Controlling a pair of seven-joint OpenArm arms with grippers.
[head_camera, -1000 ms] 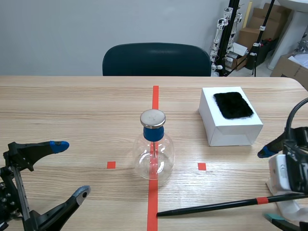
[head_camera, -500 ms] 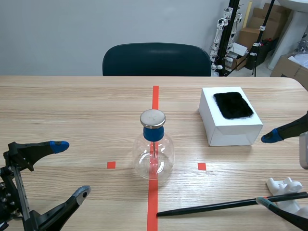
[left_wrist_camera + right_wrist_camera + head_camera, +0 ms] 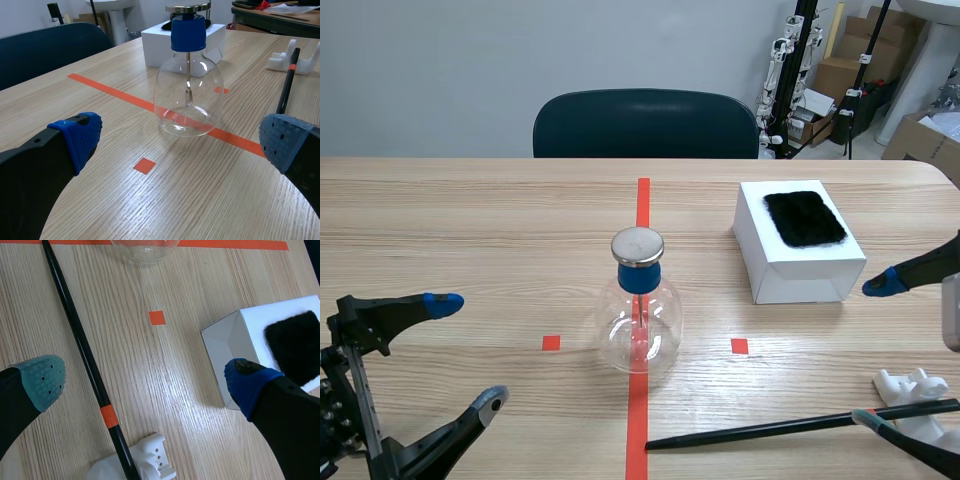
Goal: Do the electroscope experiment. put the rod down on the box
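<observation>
On the wooden table (image 3: 470,220) the white box (image 3: 800,280), topped with a black fuzzy patch (image 3: 805,218), stands bare of the rod, but the rod lies on its white rest and the open right gripper has backed away, so I judge the putting-down already done. The left end effector (image 3: 470,350) sits at the near left with its fingers spread wide and nothing between them, facing the glass electroscope flask (image 3: 640,325) on the red centre line. The right end effector (image 3: 145,380) is also fully spread and grips nothing. It hangs over the near right of the table with the black rod (image 3: 85,355) running between its fingers, closer to the teal-padded one. The rod lies low and nearly flat, well apart from the box. Its long axis runs across the near edge of the table: the free tip points toward the centre tape line, and the other end rests in a small white cradle (image 3: 912,385). No further move on the rod is likely called for; it can stay in the white cradle, with the right gripper open and still.
</observation>
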